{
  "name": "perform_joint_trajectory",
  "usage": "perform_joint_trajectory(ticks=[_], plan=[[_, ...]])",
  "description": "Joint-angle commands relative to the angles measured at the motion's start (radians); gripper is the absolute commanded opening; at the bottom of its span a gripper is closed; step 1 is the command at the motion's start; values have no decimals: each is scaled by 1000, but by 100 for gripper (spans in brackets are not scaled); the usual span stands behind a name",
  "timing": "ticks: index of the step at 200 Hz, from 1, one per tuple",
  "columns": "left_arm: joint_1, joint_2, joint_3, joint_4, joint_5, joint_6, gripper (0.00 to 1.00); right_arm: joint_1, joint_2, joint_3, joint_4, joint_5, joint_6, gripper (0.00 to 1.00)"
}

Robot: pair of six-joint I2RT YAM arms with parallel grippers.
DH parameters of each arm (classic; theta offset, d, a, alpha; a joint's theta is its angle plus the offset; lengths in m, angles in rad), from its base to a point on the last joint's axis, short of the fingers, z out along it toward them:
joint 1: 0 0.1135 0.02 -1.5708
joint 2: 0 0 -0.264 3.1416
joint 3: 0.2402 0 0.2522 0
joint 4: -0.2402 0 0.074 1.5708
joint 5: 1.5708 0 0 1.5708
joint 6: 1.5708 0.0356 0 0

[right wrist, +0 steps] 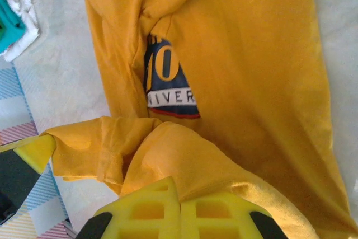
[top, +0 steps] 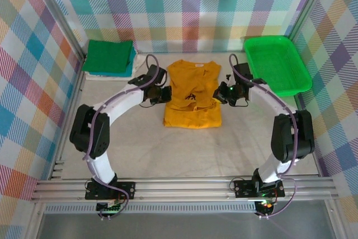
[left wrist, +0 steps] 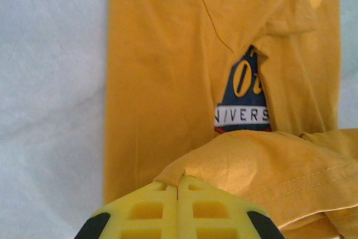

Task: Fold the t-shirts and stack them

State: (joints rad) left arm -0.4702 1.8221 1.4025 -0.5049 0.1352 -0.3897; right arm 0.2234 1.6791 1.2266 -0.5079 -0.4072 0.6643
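The mustard-yellow t-shirt (top: 192, 102) lies at the middle of the table (top: 140, 149), between the 2 arms, already narrowed to a long strip with its chest logo (left wrist: 243, 96) face up. Its long axis runs near to far. The collar (top: 196, 65) points at the far wall and the other end points at the arm bases, so the logo's lettering reads upright from the robot's side.

The left gripper (left wrist: 178, 186) is clamped tight on a bunched, stitched edge of the shirt on the near side of the logo. The right gripper (right wrist: 180, 191) is likewise closed on a raised fold of the same cloth at the opposite side edge.

The step looks like the lengthwise fold, taking the held edge over toward the collar. To do it well, the 2 grippers should travel together at equal height. The cloth between them should stay lightly taut, so that it lands square to the side edges and covers the logo evenly. The bunching at the left pinch could set a crease, so a slight outward pull before lowering would help. Release should wait until the layer rests flat.

The folded stack (top: 109, 55), dark green on top, waits at the far left, and the bright green mesh tray (top: 277, 62) sits at the far right
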Motion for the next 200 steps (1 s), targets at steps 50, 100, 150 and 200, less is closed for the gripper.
perform_joint_trajectory(ticks=[50, 100, 150, 200], plan=[[97, 306, 517, -162, -97, 71, 39, -111, 290, 423, -34, -62, -23, 46], [-15, 35, 150, -1, -129, 39, 41, -76, 34, 129, 103, -170, -68, 35], [-265, -214, -327, 261, -179, -26, 13, 61, -248, -350, 297, -48, -105, 0], [-334, -99, -387, 443, -175, -67, 6, 112, -143, -470, 521, 22, -37, 0]])
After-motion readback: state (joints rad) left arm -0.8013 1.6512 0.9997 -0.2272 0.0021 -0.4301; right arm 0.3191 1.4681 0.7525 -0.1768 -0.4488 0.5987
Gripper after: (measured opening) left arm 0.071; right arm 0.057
